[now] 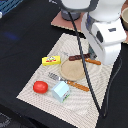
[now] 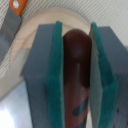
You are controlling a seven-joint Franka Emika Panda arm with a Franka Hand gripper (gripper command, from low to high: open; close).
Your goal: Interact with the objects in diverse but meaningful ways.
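Note:
In the wrist view my gripper [image 2: 76, 31] is shut on the dark brown sausage-like stick [image 2: 76, 65], with a green pad [image 2: 54, 75] pressed to each side. Under it lies the round wooden plate [image 2: 30, 45]. In the exterior view the stick [image 1: 78, 58] shows at the plate's [image 1: 74, 71] far rim, and my fingertips show beside the white arm. A yellow block [image 1: 51, 60], a red ball [image 1: 40, 87] and a pale blue carton [image 1: 61, 91] rest on the striped mat [image 1: 35, 95] toward the exterior view's left.
An orange-handled knife [image 1: 93, 61] lies beside the stick, and an orange-handled fork [image 1: 65, 80] lies between plate and carton. A pinkish mat [image 1: 62, 19] sits at the back. The black table surrounds the striped mat.

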